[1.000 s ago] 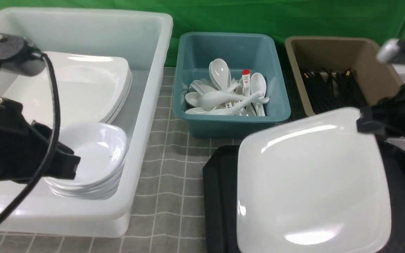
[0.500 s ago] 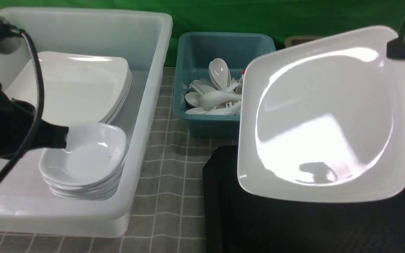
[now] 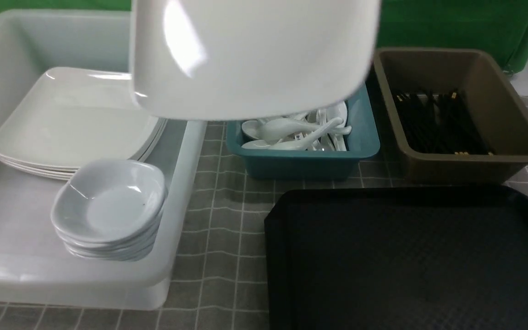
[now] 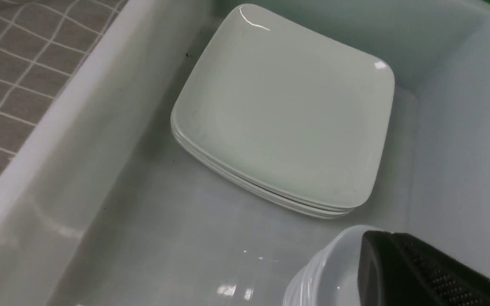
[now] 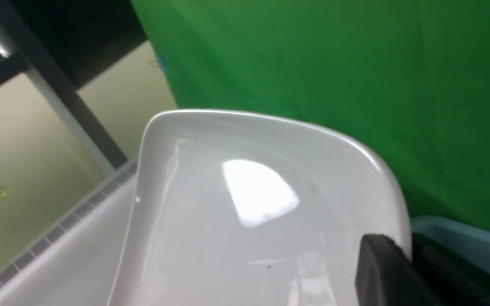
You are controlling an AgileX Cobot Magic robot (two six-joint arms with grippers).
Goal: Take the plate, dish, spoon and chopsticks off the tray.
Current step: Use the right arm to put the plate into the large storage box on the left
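The large white plate (image 3: 255, 55) hangs high in the air, over the gap between the white tub and the teal tub. My right gripper (image 5: 402, 253) is shut on the plate (image 5: 236, 221) at its rim, one finger on each face; this gripper is out of the front view. The black tray (image 3: 410, 256) lies bare at the front right. My left gripper (image 4: 377, 246) is shut with nothing in it, well above the small white dishes (image 4: 326, 276) and out of the front view. White spoons (image 3: 291, 130) lie in the teal tub, black chopsticks (image 3: 438, 123) in the brown one.
The white tub (image 3: 186, 183) on the left holds a stack of large plates (image 3: 76, 123) at the back and the small dishes (image 3: 108, 206) at the front. The teal tub (image 3: 300, 160) and brown tub (image 3: 465, 165) stand behind the tray on a grey checked cloth.
The plate has gone up off the tray and leftward, from the right side to above the teal tub. Both arms have left the front view.
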